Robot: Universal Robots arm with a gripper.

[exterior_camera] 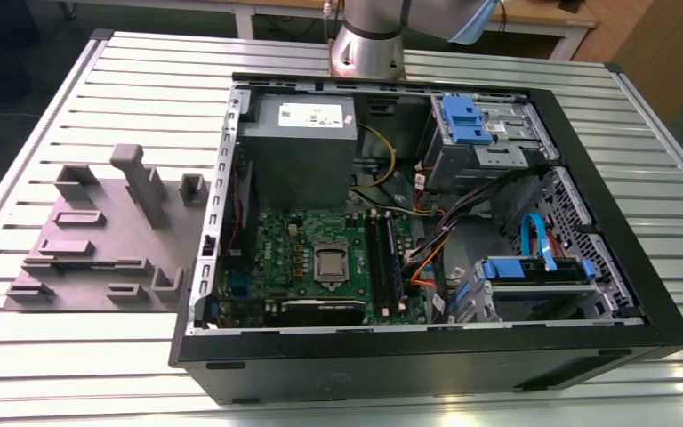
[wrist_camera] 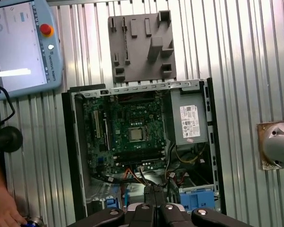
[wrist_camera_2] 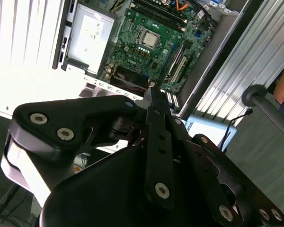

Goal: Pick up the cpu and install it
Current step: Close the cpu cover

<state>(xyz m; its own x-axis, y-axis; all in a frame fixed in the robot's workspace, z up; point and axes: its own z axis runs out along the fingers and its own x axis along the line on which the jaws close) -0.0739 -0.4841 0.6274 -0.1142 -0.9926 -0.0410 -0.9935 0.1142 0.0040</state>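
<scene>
The cpu (exterior_camera: 332, 263) is a small silvery square lying flat in the socket at the middle of the green motherboard (exterior_camera: 282, 249), inside the open computer case. Both wrist views show the cpu (wrist_camera_2: 147, 39) (wrist_camera: 136, 134) from well above. My gripper (wrist_camera: 154, 190) hangs high over the case's cable and drive end, far from the chip. Its two black fingers are pressed together with nothing between them, and the gripper (wrist_camera_2: 154, 92) appears the same way in the second wrist view.
A grey power box (exterior_camera: 300, 133) with a white label sits beside the board. Blue drive caddies (exterior_camera: 461, 120) and cables fill the case's other side. A grey slotted fixture (exterior_camera: 104, 231) lies on the slatted table. A teach pendant (wrist_camera: 21, 47) and a person's hand (wrist_camera: 2, 208) are nearby.
</scene>
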